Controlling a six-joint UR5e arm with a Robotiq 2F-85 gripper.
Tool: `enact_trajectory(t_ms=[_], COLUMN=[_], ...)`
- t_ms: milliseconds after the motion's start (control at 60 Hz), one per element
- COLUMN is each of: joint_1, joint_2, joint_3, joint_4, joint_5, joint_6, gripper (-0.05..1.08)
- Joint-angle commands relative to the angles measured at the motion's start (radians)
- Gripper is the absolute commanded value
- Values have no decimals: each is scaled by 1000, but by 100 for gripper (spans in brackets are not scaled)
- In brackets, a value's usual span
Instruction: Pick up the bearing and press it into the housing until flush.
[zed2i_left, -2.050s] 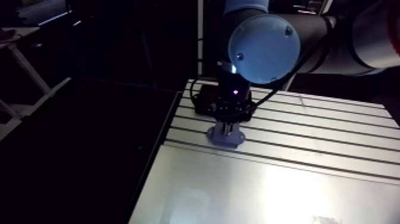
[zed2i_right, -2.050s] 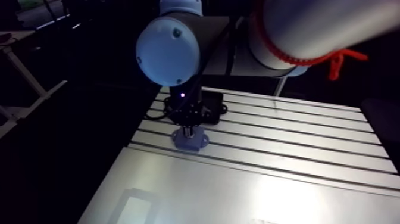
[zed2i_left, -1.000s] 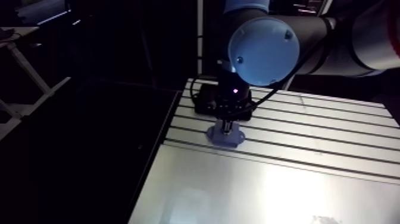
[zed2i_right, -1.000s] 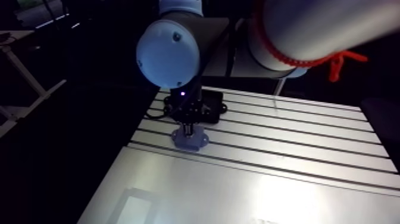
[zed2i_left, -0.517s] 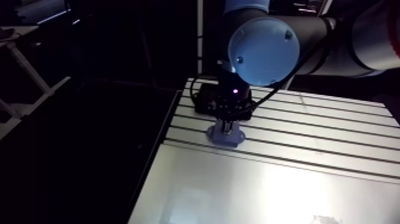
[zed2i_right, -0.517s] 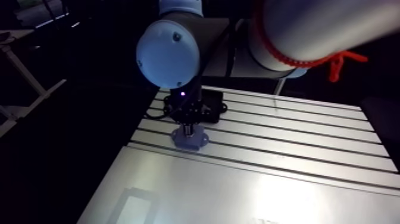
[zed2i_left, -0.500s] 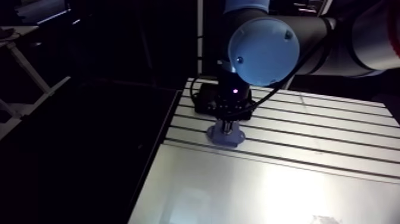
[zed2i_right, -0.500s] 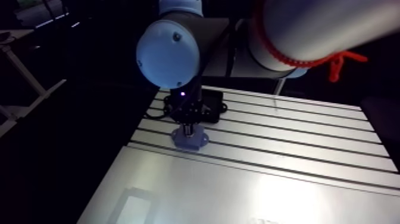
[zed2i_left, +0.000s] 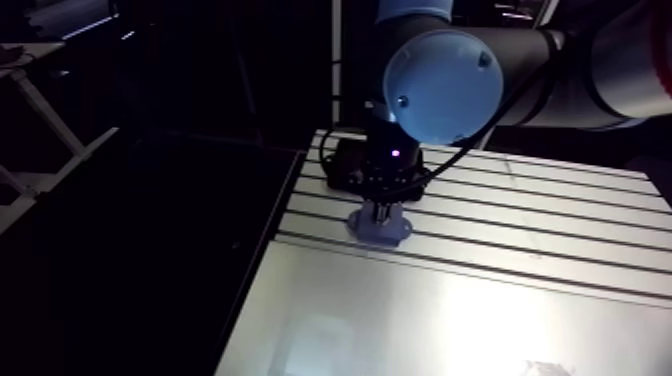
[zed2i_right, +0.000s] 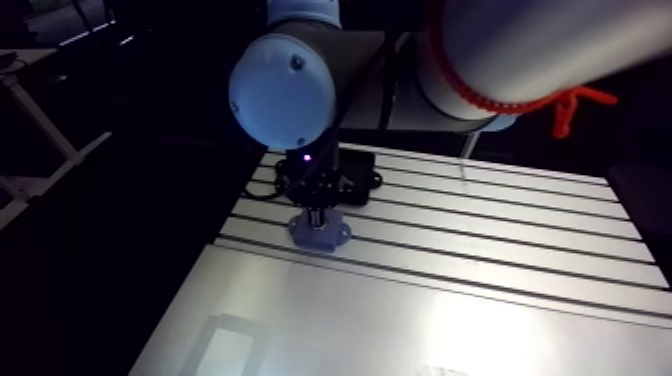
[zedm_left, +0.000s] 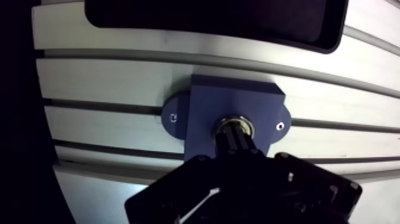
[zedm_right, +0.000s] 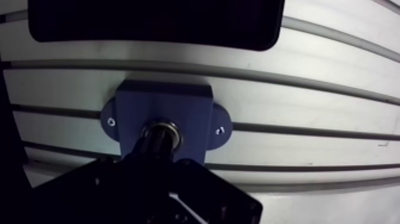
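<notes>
the pincer (zedm_left: 234, 140) hangs dark over the middle of the housing (zedm_left: 205, 110), its tip right at the bearing (zedm_left: 236, 124). it is too dark and too closely bunched there to read, so i cannot tell whether it is clenched, released or grasping the bearing. the bearing shows as a bright metal ring in the round bore at the centre of the housing's top face. the pincer covers part of it, so i cannot tell how deep it sits.

the housing is a blue-violet block with 2 rounded ears (zedm_left: 172, 117), 1 on each side, each with 1 small hole. it rests flat on the table (zedm_left: 107, 74). 1 of the table's slots (zedm_left: 178, 58) runs under it in line with the ears. ahead of the pincer, beyond the housing and apart from it with 1 slot between them, lies a black block (zedm_left: 208, 18) with rounded corners.

in the arm view the pincer points straight down onto the housing, near the table's edge, with the black block just behind it. this part of the table is pale aluminium, crossed by parallel slots along its length. nearer the camera it gives way to a smooth sheet (zed2i_left: 400, 320) without slots, which shines with pale patches of reflected light. the housing stands on the slotted part, close to where the sheet begins.
</notes>
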Motion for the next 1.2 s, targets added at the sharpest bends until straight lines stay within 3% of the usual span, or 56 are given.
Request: enact_trajectory(t_ms=[17,1200], joint_1=[0,-1], joint_2=[2,-3], joint_3=[1,4], joint_4=[-2,-2], joint_5=[0,-2], joint_6=[0,0], gripper=[108,108])
